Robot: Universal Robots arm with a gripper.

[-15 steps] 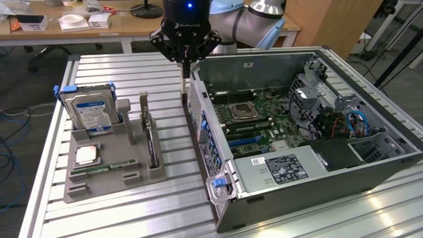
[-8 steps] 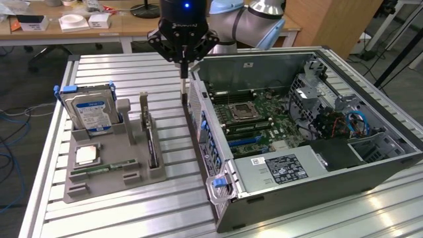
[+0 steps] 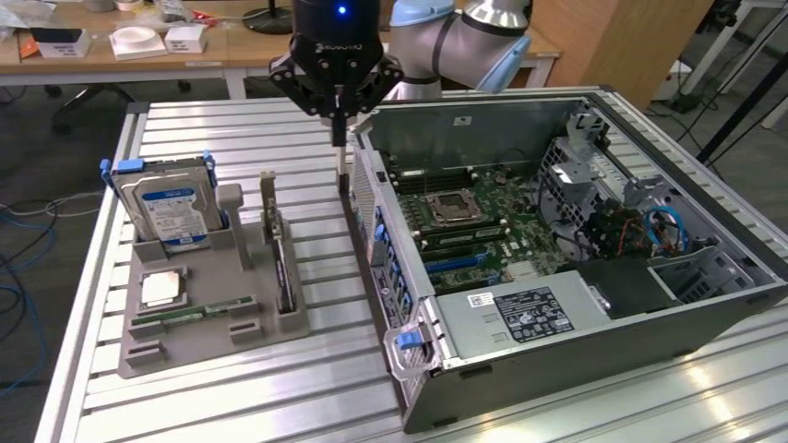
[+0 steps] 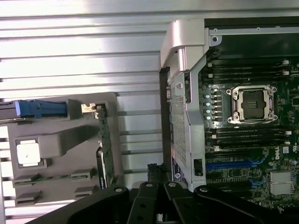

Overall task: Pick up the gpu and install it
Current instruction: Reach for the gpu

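Observation:
The gpu is a thin dark card standing on edge in a slot of the grey holder, its silvery bracket at the far end. In the wrist view the gpu runs along the holder's edge nearest the case. My gripper hangs above the table, between the holder's far end and the open computer case. Its fingers are shut together and hold nothing. The black fingers close to a point over the gap between the gpu and the case wall.
The case lies open, showing the motherboard with a blue slot. The holder also carries a blue-labelled hard drive, a processor chip and a green memory stick. Ribbed aluminium table lies around them.

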